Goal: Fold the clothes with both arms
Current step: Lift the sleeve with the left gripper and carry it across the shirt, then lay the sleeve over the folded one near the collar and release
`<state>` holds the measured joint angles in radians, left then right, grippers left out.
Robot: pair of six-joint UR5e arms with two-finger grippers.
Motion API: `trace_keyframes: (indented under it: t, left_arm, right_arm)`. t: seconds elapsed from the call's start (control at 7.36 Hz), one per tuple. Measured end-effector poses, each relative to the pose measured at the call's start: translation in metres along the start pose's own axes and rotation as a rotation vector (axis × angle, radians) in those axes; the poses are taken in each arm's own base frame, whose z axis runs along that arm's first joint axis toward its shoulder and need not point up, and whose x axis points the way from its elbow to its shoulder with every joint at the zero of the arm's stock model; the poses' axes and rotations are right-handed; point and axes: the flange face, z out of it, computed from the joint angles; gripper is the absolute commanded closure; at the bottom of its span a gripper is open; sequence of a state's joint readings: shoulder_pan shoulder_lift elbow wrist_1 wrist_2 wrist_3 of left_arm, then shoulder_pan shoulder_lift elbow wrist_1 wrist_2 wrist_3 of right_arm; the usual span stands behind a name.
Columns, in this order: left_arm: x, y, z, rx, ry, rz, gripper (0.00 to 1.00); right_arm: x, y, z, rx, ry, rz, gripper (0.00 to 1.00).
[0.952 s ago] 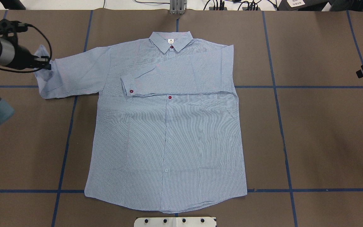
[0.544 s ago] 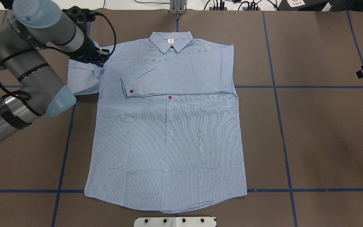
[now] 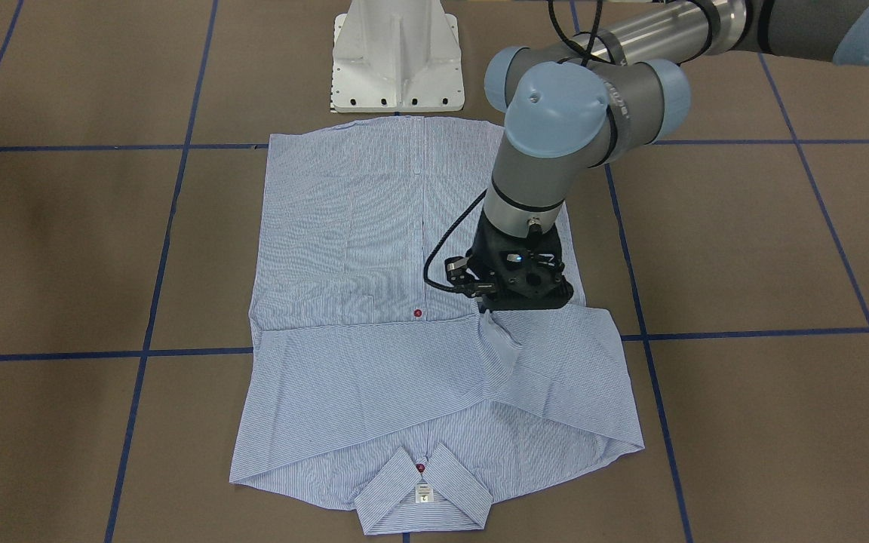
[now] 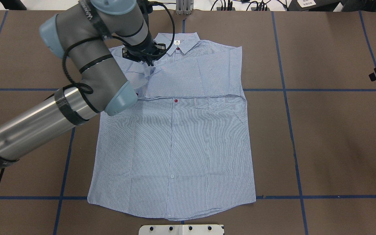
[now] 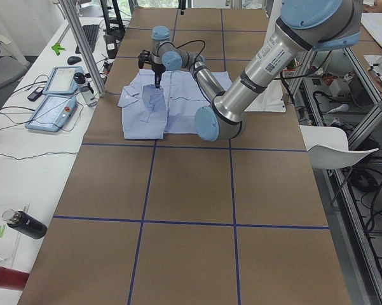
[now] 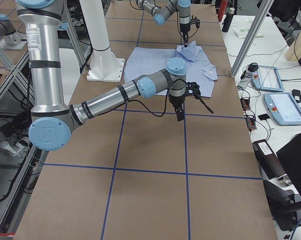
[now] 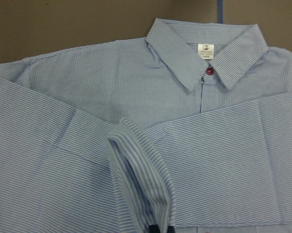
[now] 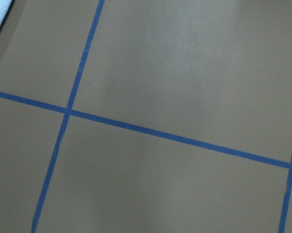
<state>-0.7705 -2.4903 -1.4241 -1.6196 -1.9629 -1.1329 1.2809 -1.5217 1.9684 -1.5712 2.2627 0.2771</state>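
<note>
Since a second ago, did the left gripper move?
Yes. In the overhead view the left gripper carried the sleeve rightward, past the blue tape line to the collar.

One light blue-and-white striped button-up shirt (image 4: 175, 140). Two grey metal arms with light blue caps: left arm (image 4: 44, 114), right arm (image 6: 115, 95). Two black two-fingered tools: left tool (image 3: 489, 311), right tool (image 6: 179, 116). One white pedestal base (image 3: 397, 53).

Striped shirt (image 4: 175, 140) flat, front up; one sleeve (image 4: 188, 80) folded across chest; left tool (image 4: 149, 64) pinches other cuff (image 7: 136, 165).
</note>
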Motion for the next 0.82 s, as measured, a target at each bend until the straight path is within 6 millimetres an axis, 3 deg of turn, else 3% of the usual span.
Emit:
trace_keyframes:
  t: [0.41,0.68,0.82]
  left_arm:
    - [0.079,0.006,0.012,-0.021,-0.013,-0.077,1.00]
    - [0.107,0.019,0.020,-0.037,-0.014,-0.099,1.00]
    - [0.114,0.025,0.022,-0.042,-0.013,-0.097,0.04]
  right_arm:
    - [0.000,-0.001,0.000,0.001,-0.001,0.002,0.00]
    - [-0.001,-0.001,0.000,0.000,-0.001,0.003,0.00]
    - [-0.001,-0.001,0.000,0.000,-0.002,0.004,0.00]
